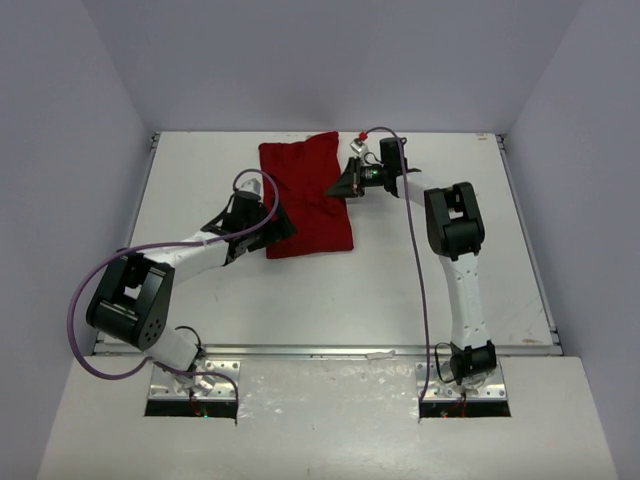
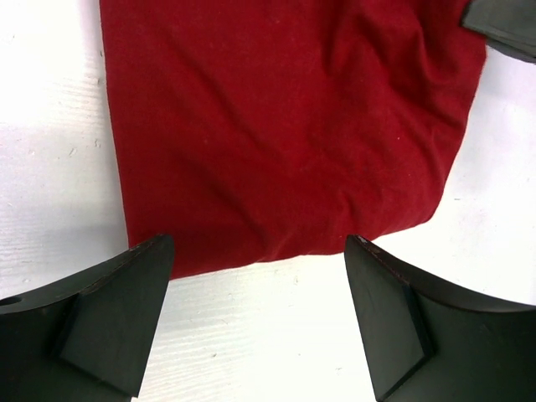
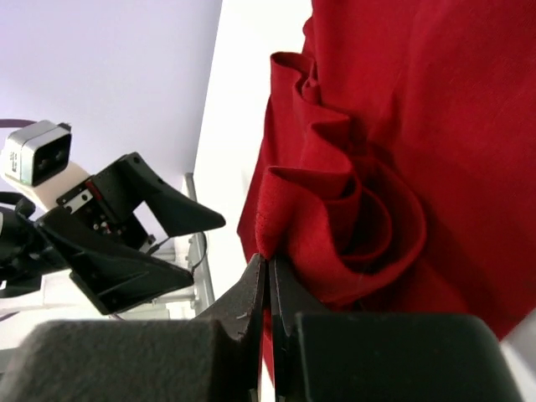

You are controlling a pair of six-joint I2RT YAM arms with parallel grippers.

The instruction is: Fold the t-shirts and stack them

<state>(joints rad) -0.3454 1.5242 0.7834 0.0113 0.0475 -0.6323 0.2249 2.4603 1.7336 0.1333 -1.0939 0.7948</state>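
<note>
The red t-shirt lay upper middle on the tabletop. The right claw pinched its bunched edge; the left claw stood spread over another edge.

You see white table; deep-red t-shirt lies on it near far edge, one side rumpled.
</note>
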